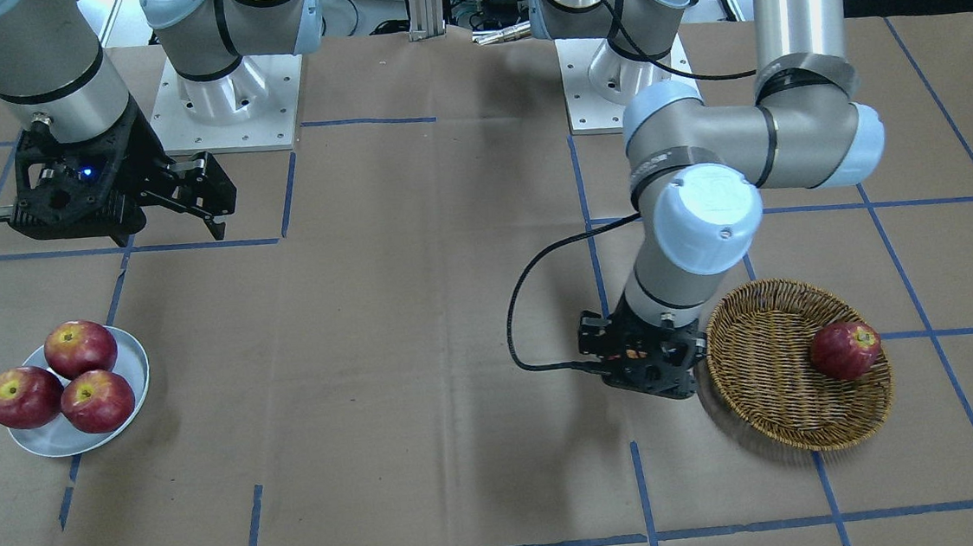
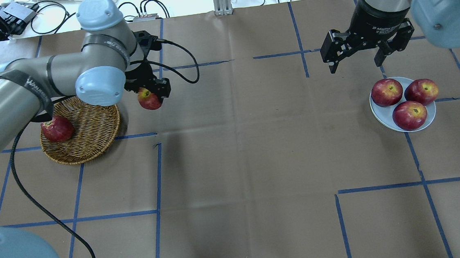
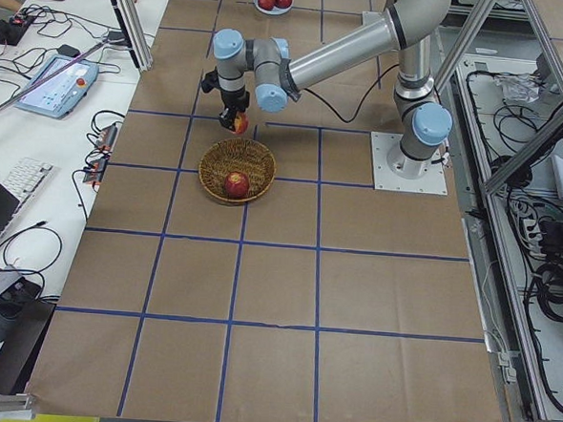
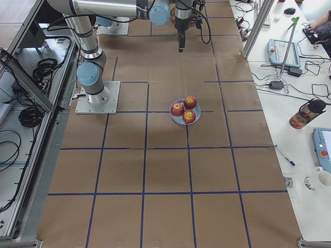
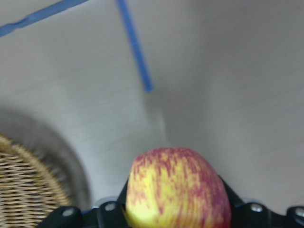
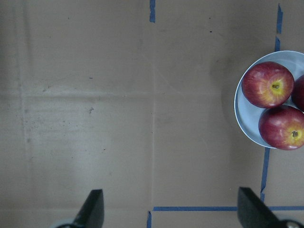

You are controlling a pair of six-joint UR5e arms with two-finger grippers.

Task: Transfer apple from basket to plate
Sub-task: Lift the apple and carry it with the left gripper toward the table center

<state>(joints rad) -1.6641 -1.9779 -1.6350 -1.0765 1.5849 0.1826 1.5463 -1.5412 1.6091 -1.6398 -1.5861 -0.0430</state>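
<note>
While the left gripper (image 2: 150, 97) is squeezing it from both sides, the apple (image 5: 176, 187) is hanging off the table, w/ its top part sitting between the 2 black fingers. Its skin is looking smooth and round, yellow w/ lots of thin red stripes. It is hanging just beside the basket (image 2: 115, 120), outside the rim, over the brown paper, on the side twd the middle of the table. It is sitting well apart from the plate (image 6: 244, 126).

The basket is looking round and shallow, made of brown woven sticks, bumpy all over. 1 dark red apple (image 2: 57, 129) is lying inside it, near the far-left edge in the overhead view. The plate is looking small, round, smooth and pale. 3 shiny red apples (image 2: 409, 115) are sitting on it, touching each other, stems up.

The right gripper (image 2: 355, 65) is hanging near the plate w/ its black fingers spread wide and nothing between them.

The table (image 2: 237, 165) is wearing flat brown paper w/ blue tape lines (image 2: 155, 176) making big squares.

Writing: a dark strap on the left arm is showing white letters starting "WAN", rest too hard to read. The right wrist is showing tiny white letters, too small to read.
</note>
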